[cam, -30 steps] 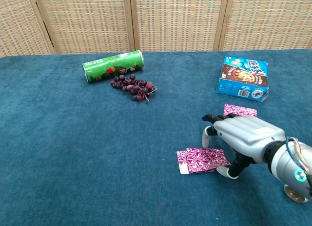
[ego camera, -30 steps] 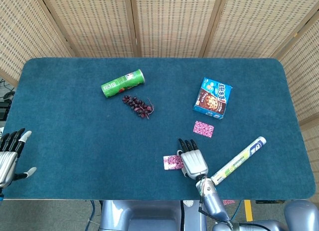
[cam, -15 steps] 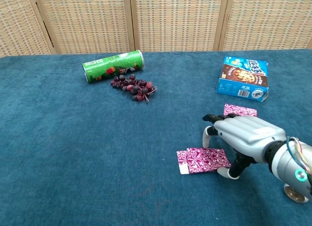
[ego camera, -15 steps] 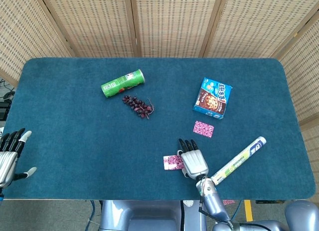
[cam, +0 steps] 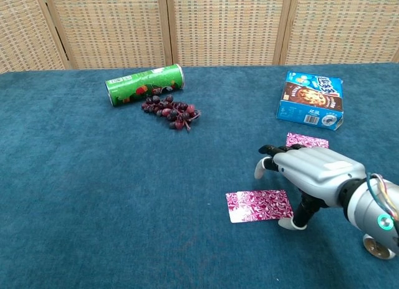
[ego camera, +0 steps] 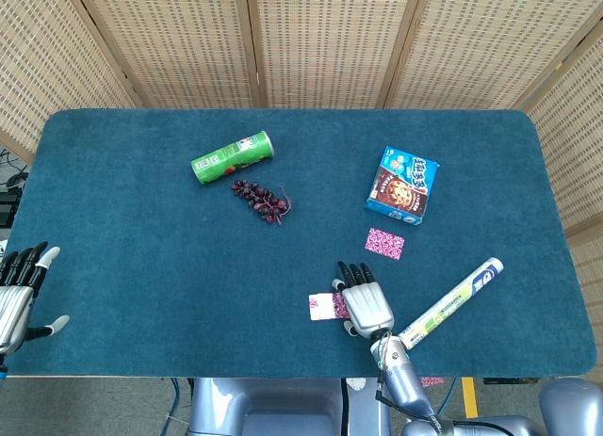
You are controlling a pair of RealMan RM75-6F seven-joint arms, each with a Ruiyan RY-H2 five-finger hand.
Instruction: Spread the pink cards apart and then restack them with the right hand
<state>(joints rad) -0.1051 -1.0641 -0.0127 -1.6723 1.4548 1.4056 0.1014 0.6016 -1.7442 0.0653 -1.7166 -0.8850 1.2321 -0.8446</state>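
Note:
A pink patterned card (cam: 259,205) lies flat on the blue cloth near the front edge; in the head view this near card (ego camera: 325,306) pokes out to the left of my right hand. A second pink card (cam: 306,140) (ego camera: 384,243) lies apart, further back and to the right. My right hand (cam: 318,173) (ego camera: 366,304) hovers palm down over the near card's right end, fingers raised off it and holding nothing; its thumb reaches down beside the card's right corner. My left hand (ego camera: 19,295) hovers at the table's front left corner, fingers apart and holding nothing.
A green can (cam: 144,85) lies on its side at the back left with a bunch of dark grapes (cam: 173,112) next to it. A blue cookie box (cam: 310,100) sits behind the far card. A white tube (ego camera: 452,302) lies right of my right hand.
My right hand's fingers have lifted off the near card. The near card, earlier showing an offset white edge, now lies flat and squared.

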